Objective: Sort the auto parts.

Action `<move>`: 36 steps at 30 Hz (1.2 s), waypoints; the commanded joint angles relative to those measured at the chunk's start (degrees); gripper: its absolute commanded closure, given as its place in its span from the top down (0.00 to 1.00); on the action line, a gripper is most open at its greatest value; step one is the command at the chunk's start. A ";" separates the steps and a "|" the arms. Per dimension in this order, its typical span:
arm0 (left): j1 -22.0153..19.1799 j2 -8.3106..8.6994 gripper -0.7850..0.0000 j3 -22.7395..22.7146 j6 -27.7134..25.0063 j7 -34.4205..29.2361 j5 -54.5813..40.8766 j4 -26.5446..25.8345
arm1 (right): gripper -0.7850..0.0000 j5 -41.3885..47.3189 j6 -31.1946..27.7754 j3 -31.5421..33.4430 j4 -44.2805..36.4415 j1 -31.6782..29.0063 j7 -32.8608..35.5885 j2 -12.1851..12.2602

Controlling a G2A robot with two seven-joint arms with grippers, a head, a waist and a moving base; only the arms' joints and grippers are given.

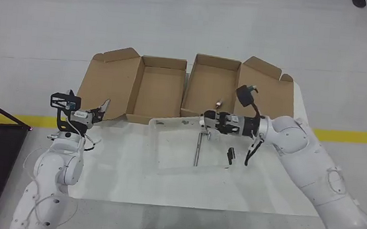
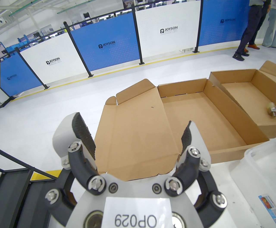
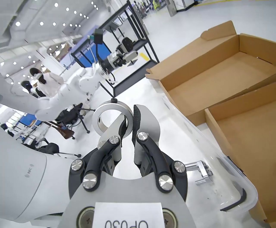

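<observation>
Fingers of right gripper (image 3: 129, 117) pinch a shaft collar (image 3: 116, 105) over clear bin's (image 1: 169, 122) 12 o'clock rim; those of left gripper (image 2: 133, 118) gape empty.

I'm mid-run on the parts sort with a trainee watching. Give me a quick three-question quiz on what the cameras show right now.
1. True or false: the left gripper is open and holds nothing.
2. What is the right gripper clamped on? A) a metal ring B) a black hex key C) a cardboard flap
3. Fill in, by the robot's own sides: one small part lies in the ____ cardboard box.

Key: 1 true. 2 A. 3 right: it lies on the floor of the right cardboard box.
</observation>
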 commanded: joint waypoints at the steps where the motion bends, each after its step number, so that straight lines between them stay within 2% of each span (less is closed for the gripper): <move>1: 0.00 0.00 1.00 0.00 0.00 0.00 0.00 0.00 | 0.00 3.19 -0.52 0.28 0.37 -0.06 0.52 0.11; 5: 0.00 0.00 1.00 0.00 0.00 0.00 0.00 0.00 | 0.00 9.80 -0.53 0.57 1.32 -0.01 2.55 0.34; 14: 0.00 0.00 1.00 0.00 0.00 0.00 0.00 0.00 | 0.00 10.06 -0.51 0.65 1.38 0.04 2.80 0.37; 17: 0.00 0.00 1.00 0.00 0.00 0.00 0.00 0.00 | 0.00 9.55 1.69 1.53 0.70 -1.46 -0.37 0.42; 21: 0.00 0.00 1.00 0.00 0.00 0.00 0.00 0.00 | 0.00 8.02 2.91 2.33 -5.19 -3.05 -4.49 0.31; 25: 0.00 0.00 1.00 0.00 0.00 0.00 0.00 0.00 | 0.00 -6.43 7.84 3.12 -13.22 -3.76 -12.23 -0.11; 31: 0.00 0.00 1.00 0.00 0.00 0.00 0.00 0.00 | 0.00 -29.90 17.35 0.73 -23.10 -6.87 -25.13 -1.26; 36: 0.00 0.00 1.00 0.00 0.00 0.00 0.00 0.00 | 0.00 -38.98 21.25 -1.58 -25.05 -8.33 -30.89 -2.01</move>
